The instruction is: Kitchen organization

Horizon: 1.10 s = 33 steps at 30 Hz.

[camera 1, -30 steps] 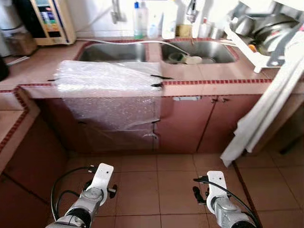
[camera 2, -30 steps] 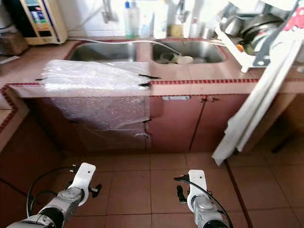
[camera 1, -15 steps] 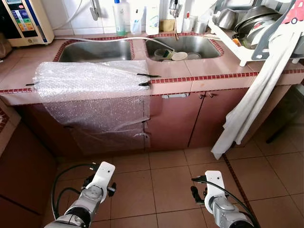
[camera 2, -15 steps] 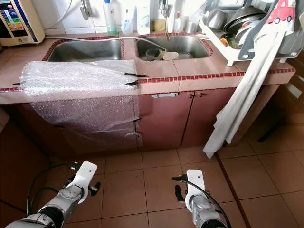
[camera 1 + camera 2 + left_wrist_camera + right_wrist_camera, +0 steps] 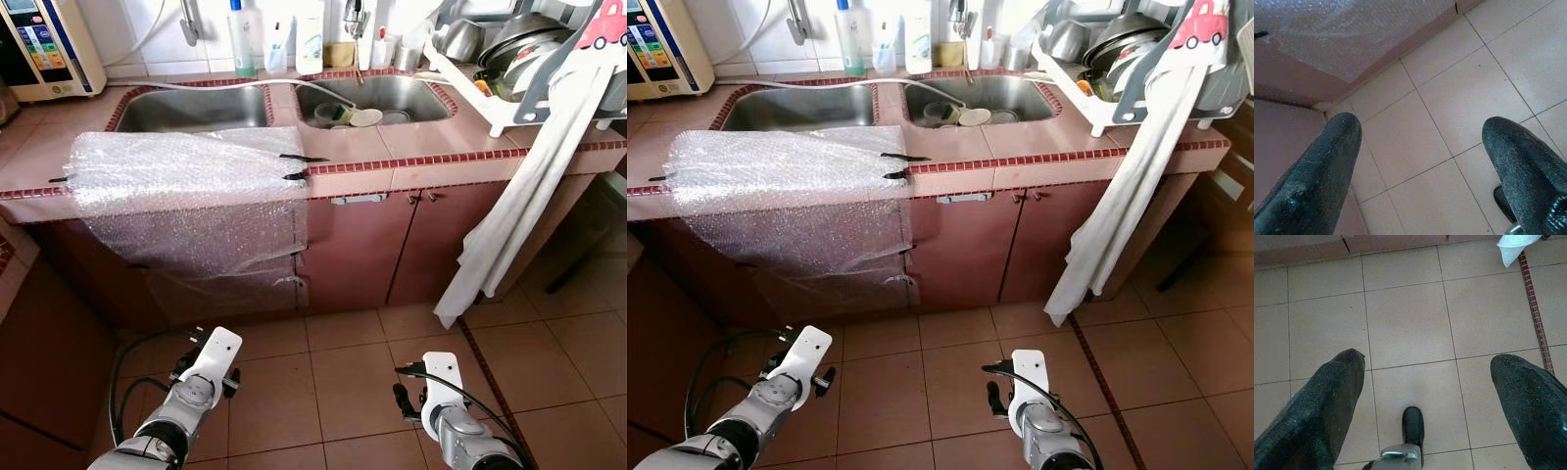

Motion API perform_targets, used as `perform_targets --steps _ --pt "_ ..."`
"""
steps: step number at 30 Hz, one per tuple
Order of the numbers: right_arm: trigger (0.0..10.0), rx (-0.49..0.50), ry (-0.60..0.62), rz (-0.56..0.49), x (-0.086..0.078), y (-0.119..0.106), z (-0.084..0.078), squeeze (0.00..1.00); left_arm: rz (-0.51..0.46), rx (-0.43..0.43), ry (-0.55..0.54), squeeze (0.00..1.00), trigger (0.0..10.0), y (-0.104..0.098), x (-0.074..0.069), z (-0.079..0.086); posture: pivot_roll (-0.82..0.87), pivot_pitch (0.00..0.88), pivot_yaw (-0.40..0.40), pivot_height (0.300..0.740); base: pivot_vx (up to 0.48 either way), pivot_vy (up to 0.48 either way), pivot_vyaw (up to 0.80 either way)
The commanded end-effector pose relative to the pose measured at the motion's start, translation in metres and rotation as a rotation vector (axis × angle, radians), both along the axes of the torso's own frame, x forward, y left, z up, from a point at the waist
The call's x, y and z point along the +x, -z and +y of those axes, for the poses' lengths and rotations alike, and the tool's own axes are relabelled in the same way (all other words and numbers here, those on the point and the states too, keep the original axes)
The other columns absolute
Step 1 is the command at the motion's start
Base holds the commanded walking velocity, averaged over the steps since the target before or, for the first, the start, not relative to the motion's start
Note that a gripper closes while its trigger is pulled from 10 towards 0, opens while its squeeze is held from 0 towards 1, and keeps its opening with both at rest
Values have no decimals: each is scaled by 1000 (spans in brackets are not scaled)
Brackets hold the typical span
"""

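Note:
A pink tiled counter (image 5: 441,162) with a double sink stands ahead. The left basin (image 5: 191,108) looks bare; the right basin (image 5: 411,93) holds a few bowls (image 5: 353,116). A sheet of bubble wrap (image 5: 186,171) lies on the counter and hangs down over the cabinet front. Both arms hang low over the floor tiles. My left gripper (image 5: 1420,127) is open with only floor between its fingers, close to the bubble-wrapped cabinet corner. My right gripper (image 5: 1430,360) is open over bare tiles.
A dish rack (image 5: 519,69) with pots sits at the counter's right end, and a white cloth (image 5: 509,225) hangs from it to near the floor. Bottles (image 5: 240,24) line the wall behind the sinks. A microwave oven (image 5: 44,49) stands at the back left. Cabinet doors (image 5: 362,255) are closed.
The camera has turned right and closed in on the counter over the last second, with only a small shift in the last half. Both arms hang as before, grippers still open.

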State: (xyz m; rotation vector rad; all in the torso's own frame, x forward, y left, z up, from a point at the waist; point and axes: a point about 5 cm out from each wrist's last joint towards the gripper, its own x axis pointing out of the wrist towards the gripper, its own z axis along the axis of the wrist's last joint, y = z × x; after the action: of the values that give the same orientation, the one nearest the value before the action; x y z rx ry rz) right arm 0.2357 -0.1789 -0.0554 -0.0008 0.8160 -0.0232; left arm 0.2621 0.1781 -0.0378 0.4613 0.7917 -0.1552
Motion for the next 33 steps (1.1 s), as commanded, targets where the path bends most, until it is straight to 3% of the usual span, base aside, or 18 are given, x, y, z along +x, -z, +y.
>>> perform_targets --steps 1,7,33 --pt "10000 8 14 3 -3 2 0 0 25 -21 -49 0 10000 2 -3 4 -21 0 60 740 0 0 0" --pt "10000 3 9 21 -4 3 0 0 69 -105 -164 0 10000 9 -12 8 -18 0 53 740 0 0 -391" --pt "10000 5 5 14 -2 2 2 0 68 -92 -148 0 10000 10 -15 10 -18 0 56 740 0 0 -783"
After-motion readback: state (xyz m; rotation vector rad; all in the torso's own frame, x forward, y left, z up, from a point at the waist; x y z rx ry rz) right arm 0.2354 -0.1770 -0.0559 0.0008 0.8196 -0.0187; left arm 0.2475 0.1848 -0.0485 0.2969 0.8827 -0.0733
